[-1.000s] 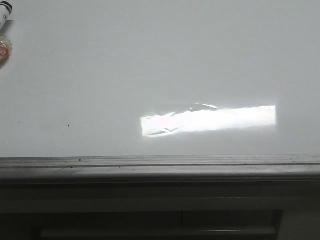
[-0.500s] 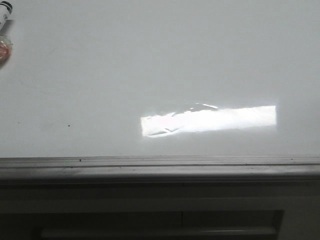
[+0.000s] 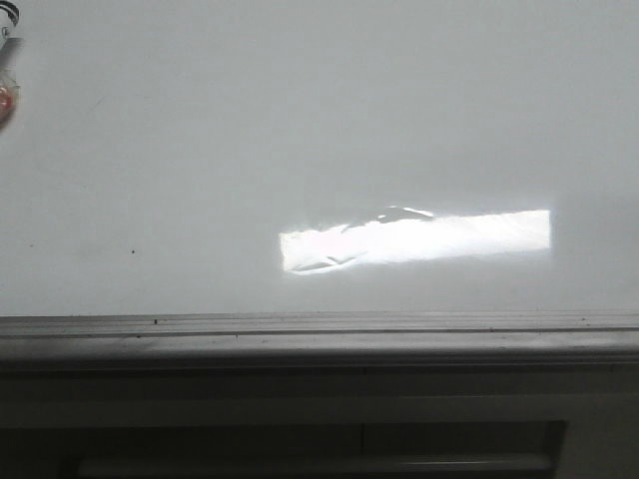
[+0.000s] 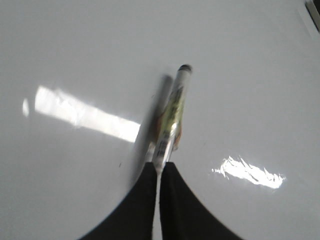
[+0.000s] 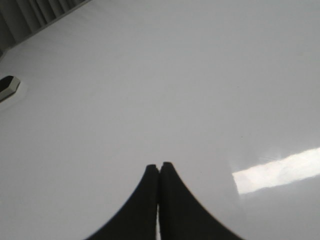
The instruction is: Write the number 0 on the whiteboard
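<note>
The whiteboard (image 3: 319, 120) is a glossy white board filling the front view; the number 0 is out of view in every frame. My left gripper (image 4: 159, 167) is shut on a white marker (image 4: 172, 117) with a yellow-green label. The pen sticks out from the fingertips over the board, its black end (image 4: 185, 67) farthest from the jaws. In the front view only a sliver of the marker (image 3: 6, 25) shows at the top left edge. My right gripper (image 5: 159, 167) hangs over bare board, shut, with nothing between its fingers.
A ridged grey rail (image 3: 319, 324) runs along the board's near edge, with a dark cabinet front and its long handle (image 3: 310, 464) below. A bright window reflection (image 3: 414, 239) lies on the board. A small dark object (image 5: 9, 87) sits near the board's ridged edge (image 5: 40, 12).
The marker and the orange patch below it at the front view's top left have slid further left, almost out of the frame. Nothing else differs.
</note>
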